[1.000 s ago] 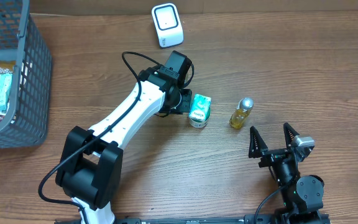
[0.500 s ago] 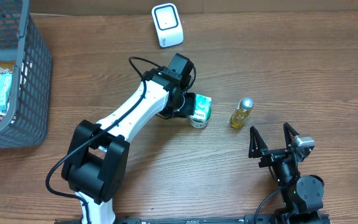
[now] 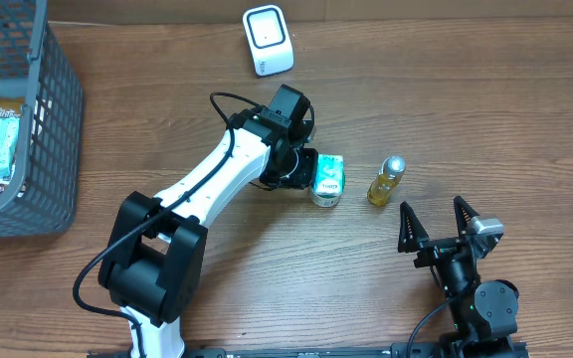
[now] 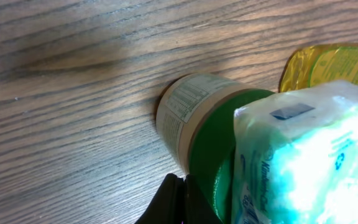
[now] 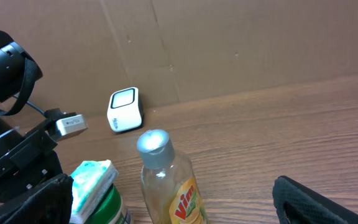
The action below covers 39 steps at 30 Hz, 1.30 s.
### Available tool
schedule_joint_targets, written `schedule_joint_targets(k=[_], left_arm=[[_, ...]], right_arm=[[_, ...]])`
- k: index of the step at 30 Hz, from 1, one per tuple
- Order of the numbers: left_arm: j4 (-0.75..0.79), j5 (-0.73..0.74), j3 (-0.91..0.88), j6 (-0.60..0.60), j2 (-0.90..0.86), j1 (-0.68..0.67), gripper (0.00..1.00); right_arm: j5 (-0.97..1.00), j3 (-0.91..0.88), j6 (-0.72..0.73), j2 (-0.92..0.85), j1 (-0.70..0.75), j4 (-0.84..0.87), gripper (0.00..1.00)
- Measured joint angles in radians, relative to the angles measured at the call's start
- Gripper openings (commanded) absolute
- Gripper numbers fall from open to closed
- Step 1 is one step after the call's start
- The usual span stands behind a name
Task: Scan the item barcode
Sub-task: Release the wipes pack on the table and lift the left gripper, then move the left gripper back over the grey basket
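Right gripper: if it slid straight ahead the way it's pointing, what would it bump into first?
Probably the bottle: in the wrist view it stands just ahead, between the fingers of the open right gripper. From overhead it sits off toward one finger, so it might only be clipped.

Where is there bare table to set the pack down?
Bare table lies right of the scanner, beyond the bottle, and between the basket and the left arm. It is crowded where the left gripper, pack, can and bottle cluster, with the open right gripper just short of the bottle.
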State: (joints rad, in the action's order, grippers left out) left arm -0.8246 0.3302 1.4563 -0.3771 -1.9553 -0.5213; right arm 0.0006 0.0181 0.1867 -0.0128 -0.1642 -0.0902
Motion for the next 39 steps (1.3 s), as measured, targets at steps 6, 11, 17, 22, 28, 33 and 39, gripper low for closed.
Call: schedule_joint_targets(k=[6,11,17,22,28,33,39], left_arm=[[-0.208,-0.021,0.14,0.049,-0.011,0.067,0.05],[-0.428,-0.077,0.432,0.119,-0.016,0.217,0.12],[-0.531,-0.194,0.826,0.198,-0.016,0.414,0.68],[-0.503,-0.284,1.093,0.267,-0.016,0.593,0.87],[-0.44,-0.335,1.185,0.321,-0.014,0.81,0.95],[-0.439,-0.351,1.178,0.349,-0.023,0.964,1.0],[-0.442,-0.359,1.129,0.381,-0.062,1.076,1.0]], right_arm=[[0.0,0.0,-0.001,0.0,0.0,0.0,1.0],[0.0,0.0,0.0,0.0,0.0,0.0,1.0],[0.0,0.0,0.0,0.0,0.0,0.001,1.0],[0.0,0.0,0.0,0.0,0.0,0.0,1.0],[0.0,0.0,0.0,0.0,0.0,0.0,1.0],[0.0,0.0,0.0,0.0,0.0,0.0,1.0],[0.0,0.0,0.0,0.0,0.0,0.0,1.0]])
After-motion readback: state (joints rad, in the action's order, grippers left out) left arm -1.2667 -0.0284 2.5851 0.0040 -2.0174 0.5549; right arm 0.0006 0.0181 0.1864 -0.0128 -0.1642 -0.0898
